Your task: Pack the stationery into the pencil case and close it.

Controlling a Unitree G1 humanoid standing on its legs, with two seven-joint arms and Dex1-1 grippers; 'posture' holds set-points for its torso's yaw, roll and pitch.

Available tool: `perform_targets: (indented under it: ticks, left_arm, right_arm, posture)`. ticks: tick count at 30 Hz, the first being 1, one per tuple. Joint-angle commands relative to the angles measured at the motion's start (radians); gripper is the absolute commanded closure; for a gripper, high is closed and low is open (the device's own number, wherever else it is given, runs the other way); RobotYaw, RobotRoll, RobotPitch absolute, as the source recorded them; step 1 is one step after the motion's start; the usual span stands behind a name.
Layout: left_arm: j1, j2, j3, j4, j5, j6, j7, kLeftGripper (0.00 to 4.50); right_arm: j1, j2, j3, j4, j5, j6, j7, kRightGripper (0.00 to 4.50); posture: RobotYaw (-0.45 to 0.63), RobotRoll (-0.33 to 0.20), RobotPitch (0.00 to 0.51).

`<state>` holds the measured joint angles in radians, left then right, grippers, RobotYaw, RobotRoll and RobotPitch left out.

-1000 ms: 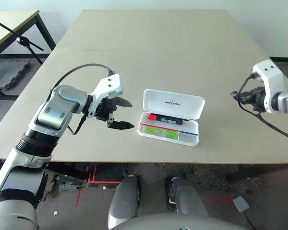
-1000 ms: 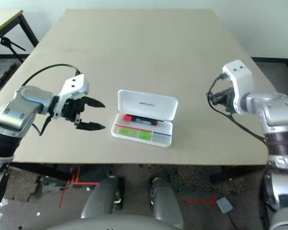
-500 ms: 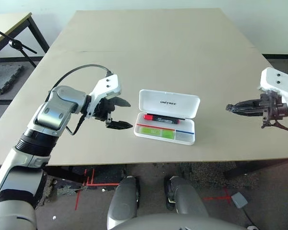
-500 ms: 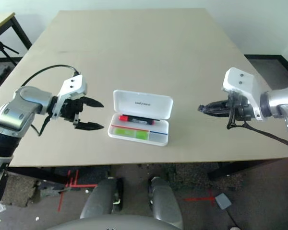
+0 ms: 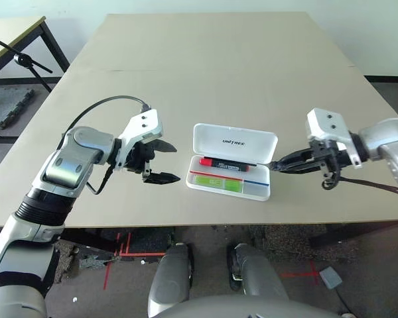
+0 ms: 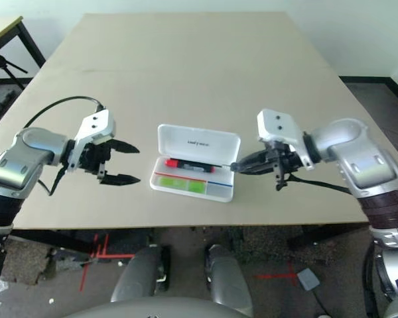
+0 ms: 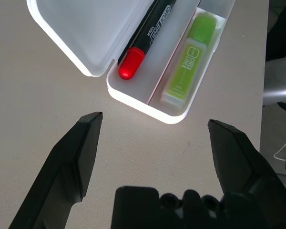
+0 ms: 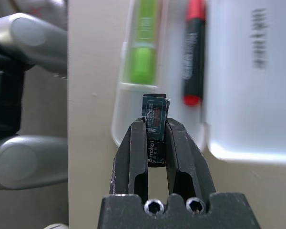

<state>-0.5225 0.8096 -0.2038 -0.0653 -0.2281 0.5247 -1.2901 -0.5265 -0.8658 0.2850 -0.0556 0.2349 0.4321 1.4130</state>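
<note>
The marker (image 7: 150, 36) and highlighter (image 7: 189, 62) lay packed beyond the wide-spread left gripper (image 7: 156, 119); the right gripper (image 8: 155, 121) held the black block (image 8: 155, 126), leaving placement and lid-closing.

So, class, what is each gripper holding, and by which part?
The right gripper pinches the black block by its sides, near one end; the left holds nothing.

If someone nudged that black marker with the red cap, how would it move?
The marker looks round and slim, so it would probably roll rather than slide. Its straight barrel suggests it's stiff. The walls of the open case would likely stop it rolling far.
</note>
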Motion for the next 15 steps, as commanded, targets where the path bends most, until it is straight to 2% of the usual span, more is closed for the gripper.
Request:
perform_targets:
  ticks: [1, 15]
  left_arm:
    - [0.028, 0.017, 0.014, -0.036, -0.015, 0.024, 0.013, 0.00]
    - [0.044, 0.024, 0.023, -0.058, -0.033, 0.049, 0.047, 0.00]
  right_arm:
    - [0.016, 0.024, 0.047, -0.024, -0.029, 0.015, -0.016, 4.24]
    - [0.031, 0.059, 0.070, -0.011, -0.062, 0.028, -0.034, 4.24]
  posture:
    - [0.30, 0.000, 0.122]
    - [0.31, 0.000, 0.127]
